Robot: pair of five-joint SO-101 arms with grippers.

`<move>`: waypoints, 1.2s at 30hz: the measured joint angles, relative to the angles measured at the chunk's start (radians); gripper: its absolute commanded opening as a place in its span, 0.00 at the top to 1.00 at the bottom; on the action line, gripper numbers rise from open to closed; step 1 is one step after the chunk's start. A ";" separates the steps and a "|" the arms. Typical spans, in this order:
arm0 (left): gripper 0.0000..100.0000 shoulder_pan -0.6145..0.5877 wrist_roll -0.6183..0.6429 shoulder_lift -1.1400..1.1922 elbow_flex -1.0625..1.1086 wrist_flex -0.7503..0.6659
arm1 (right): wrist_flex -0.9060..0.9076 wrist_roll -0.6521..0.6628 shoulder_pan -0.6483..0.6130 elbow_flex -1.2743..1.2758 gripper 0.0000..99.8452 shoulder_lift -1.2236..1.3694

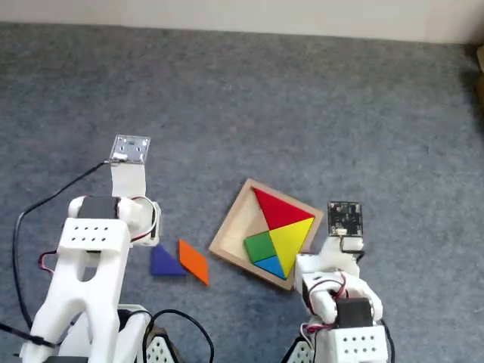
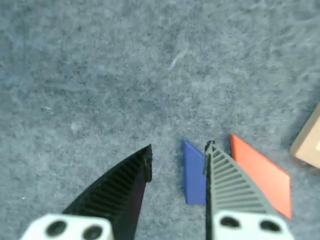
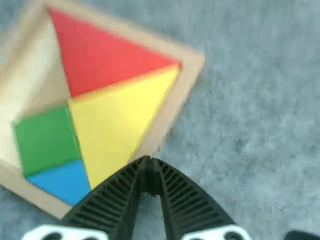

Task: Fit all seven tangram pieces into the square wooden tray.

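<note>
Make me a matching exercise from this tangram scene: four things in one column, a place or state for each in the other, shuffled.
Column one
1. red triangle
2. orange piece
3. left gripper
4. right gripper

Column two
A. shut
B. lying on the carpet, outside the tray
C. open
D. inside the tray

Pairs: 1-D, 2-B, 3-C, 4-A.
</note>
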 measured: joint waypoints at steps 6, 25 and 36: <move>0.81 -0.002 0.000 -0.002 0.009 -0.015 | -0.021 0.000 0.009 -0.216 1.00 0.391; 0.81 -0.002 0.000 -0.002 0.041 -0.021 | -0.353 0.000 -0.012 -0.477 1.00 1.123; 0.81 -0.002 0.000 -0.002 0.035 -0.021 | -0.480 -0.002 -0.133 -0.641 1.00 1.191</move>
